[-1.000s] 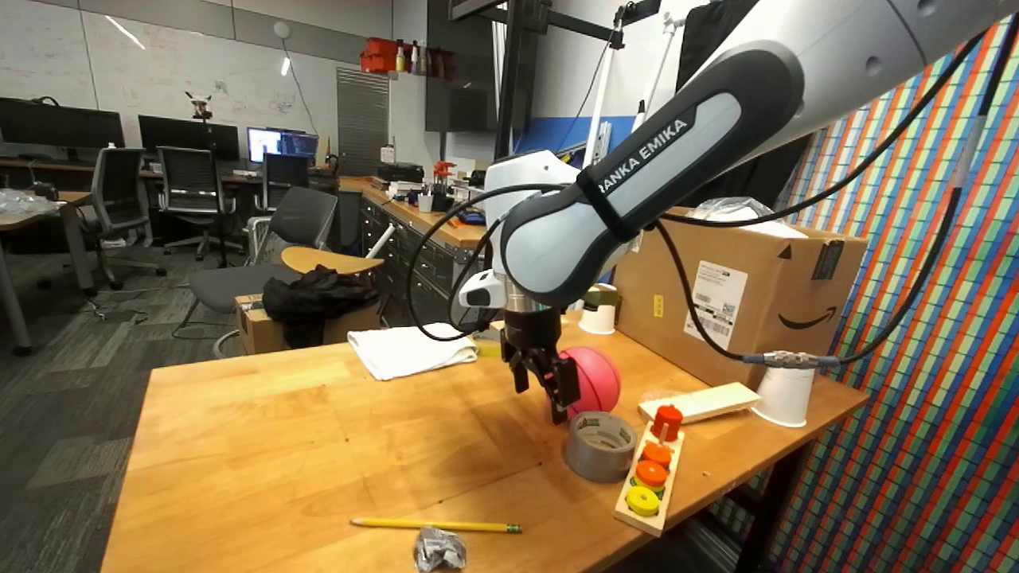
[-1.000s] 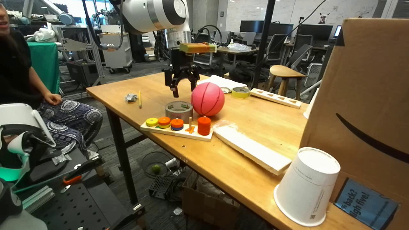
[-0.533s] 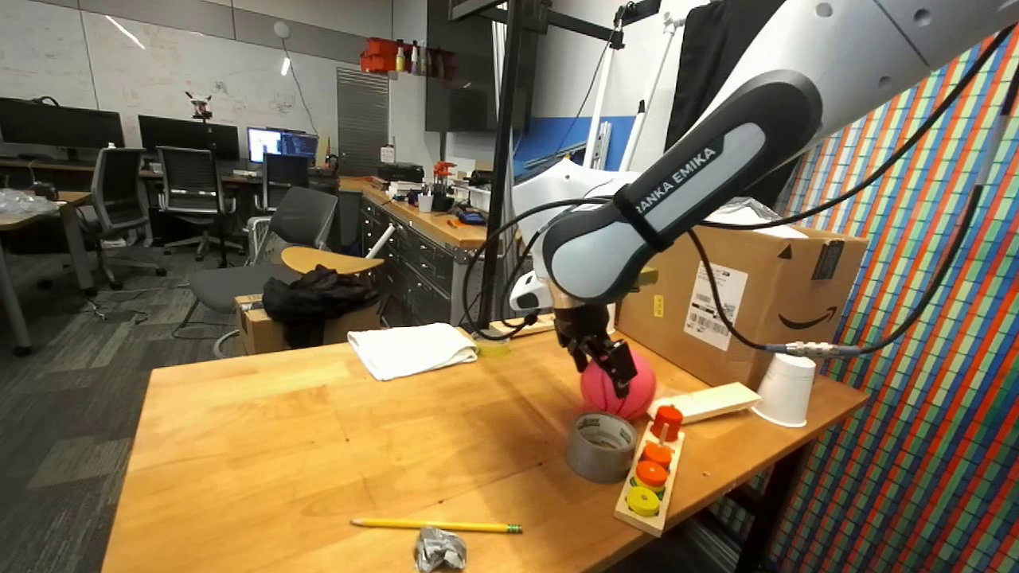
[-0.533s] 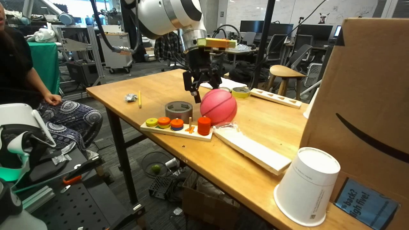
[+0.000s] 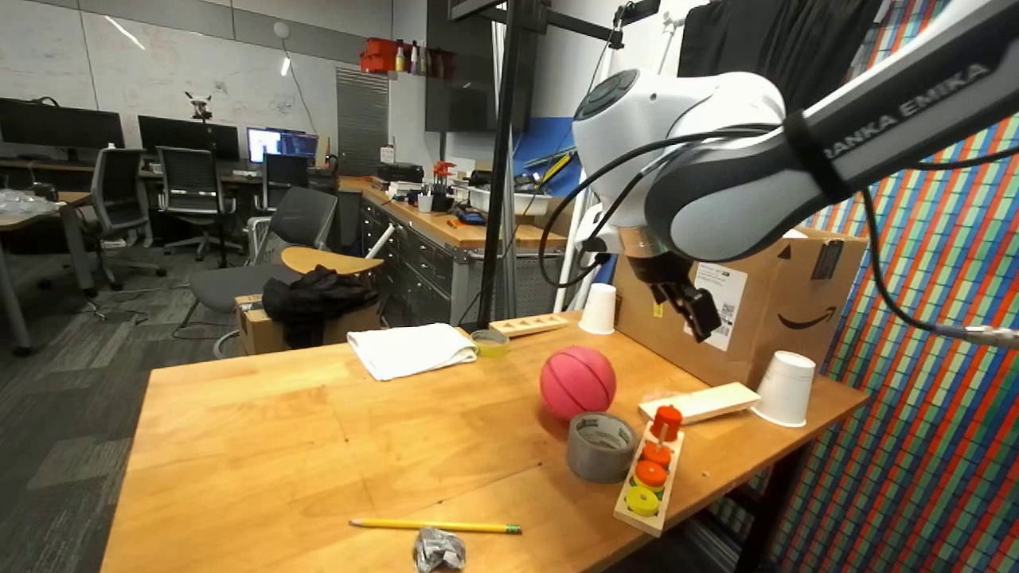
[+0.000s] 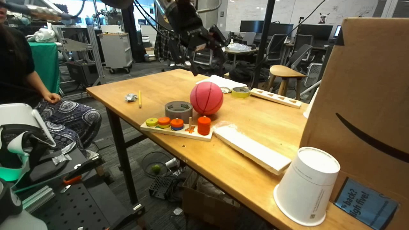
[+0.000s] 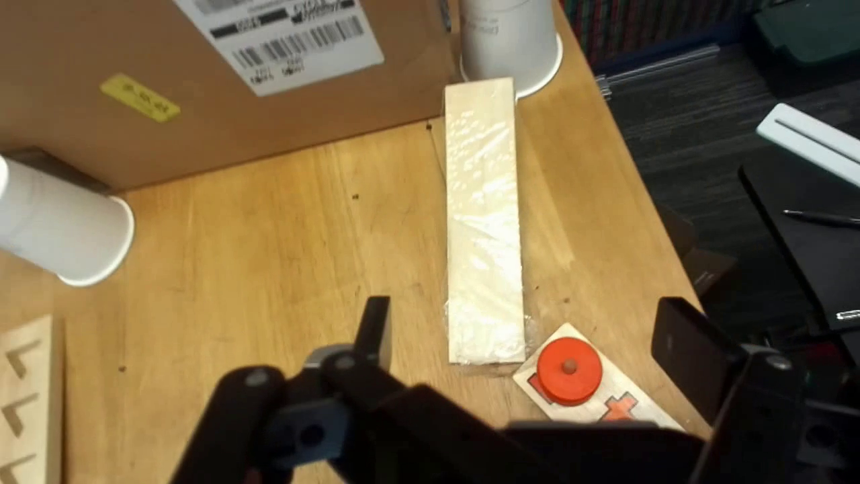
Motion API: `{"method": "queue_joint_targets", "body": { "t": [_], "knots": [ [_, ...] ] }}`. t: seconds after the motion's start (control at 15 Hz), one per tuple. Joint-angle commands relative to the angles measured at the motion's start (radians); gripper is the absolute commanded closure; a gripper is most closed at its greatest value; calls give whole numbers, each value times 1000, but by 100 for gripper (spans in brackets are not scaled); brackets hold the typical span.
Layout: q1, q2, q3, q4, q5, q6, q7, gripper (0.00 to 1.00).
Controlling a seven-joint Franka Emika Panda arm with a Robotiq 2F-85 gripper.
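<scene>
So yeah, gripper (image 7: 526, 339) held spread wide along wrist view's bottom; plastic-wrapped plank (image 7: 485, 222) seen mid-frame, red disc (image 7: 569, 384) spotted lower right.

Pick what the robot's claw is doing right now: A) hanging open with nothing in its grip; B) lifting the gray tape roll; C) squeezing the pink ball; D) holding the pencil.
A: the gripper has its fingers wide apart with nothing held, while the pink ball, pencil and gray tape roll sit on the table.
</scene>
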Motion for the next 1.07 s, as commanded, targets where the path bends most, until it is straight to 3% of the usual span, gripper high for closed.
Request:
{"method": "queue_joint_targets", "body": {
  "t": [0.0,0.27,0.53,1.0],
  "knots": [
    [49,-197,64,-112,-25,-117,192,0],
    [165,-262,115,-118,137,-135,361,0],
    [271,-227,175,-86,280,1,475,0],
    [322,-74,275,-30,302,271,486,0]
  ]
}}
